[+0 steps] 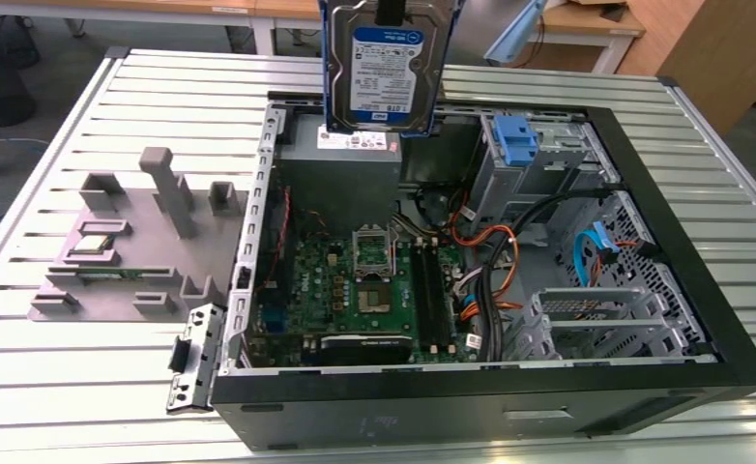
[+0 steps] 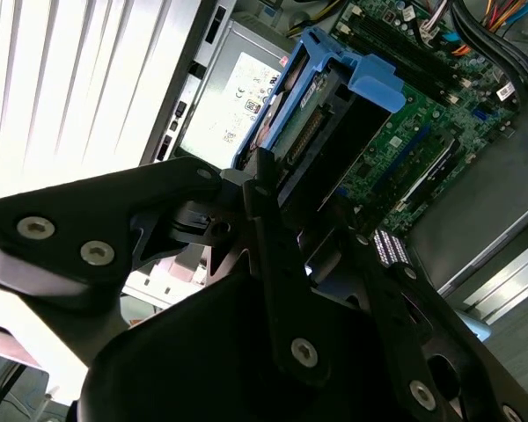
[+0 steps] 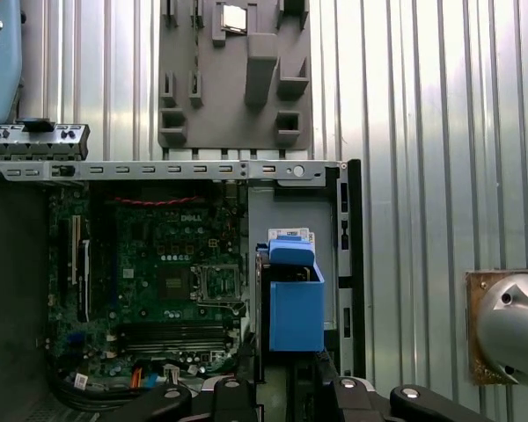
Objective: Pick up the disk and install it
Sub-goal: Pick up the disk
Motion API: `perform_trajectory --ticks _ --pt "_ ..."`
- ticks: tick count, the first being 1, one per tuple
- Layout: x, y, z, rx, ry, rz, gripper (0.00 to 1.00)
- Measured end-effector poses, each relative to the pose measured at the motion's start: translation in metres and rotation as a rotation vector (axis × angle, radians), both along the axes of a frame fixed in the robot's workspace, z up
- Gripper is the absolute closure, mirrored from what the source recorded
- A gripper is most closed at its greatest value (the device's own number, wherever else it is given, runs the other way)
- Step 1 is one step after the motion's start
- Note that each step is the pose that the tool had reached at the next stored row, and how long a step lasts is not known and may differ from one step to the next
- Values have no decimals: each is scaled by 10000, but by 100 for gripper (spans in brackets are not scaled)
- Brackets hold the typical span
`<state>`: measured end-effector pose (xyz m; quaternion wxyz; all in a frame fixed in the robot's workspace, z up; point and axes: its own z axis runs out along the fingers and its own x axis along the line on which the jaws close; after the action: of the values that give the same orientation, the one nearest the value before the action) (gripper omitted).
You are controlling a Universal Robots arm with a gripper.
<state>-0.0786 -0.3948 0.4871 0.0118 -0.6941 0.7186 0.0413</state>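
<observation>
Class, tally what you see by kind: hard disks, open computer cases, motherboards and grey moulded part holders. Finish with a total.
disk, held in the gripper above the case: 1
open computer case: 1
motherboard: 1
grey part holder: 1
Total: 4

Exterior looks down obliquely; wrist views share motherboard (image 3: 158, 272) (image 2: 400, 145).

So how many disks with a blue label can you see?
1. The disk hangs upright in the gripper, above the grey power-supply box in the open computer case. More could be hidden inside the metal drive cage.
</observation>
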Motion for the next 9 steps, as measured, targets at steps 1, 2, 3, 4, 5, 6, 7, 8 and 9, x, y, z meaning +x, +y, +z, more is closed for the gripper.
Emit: perform_trajectory --ticks 1,2,3,4,5,6,7,8,9 --pt "0 0 0 0 0 0 65" --pt "0 0 0 0 0 0 65" --pt "0 0 0 0 0 0 65" --pt "0 0 0 1 0 0 65" --pt "0 0 0 0 0 0 65" --pt "0 0 0 0 0 0 65" --pt "0 0 0 1 0 0 65" --pt "0 0 0 1 0 0 65" --pt "0 -2 0 2 -1 0 65"
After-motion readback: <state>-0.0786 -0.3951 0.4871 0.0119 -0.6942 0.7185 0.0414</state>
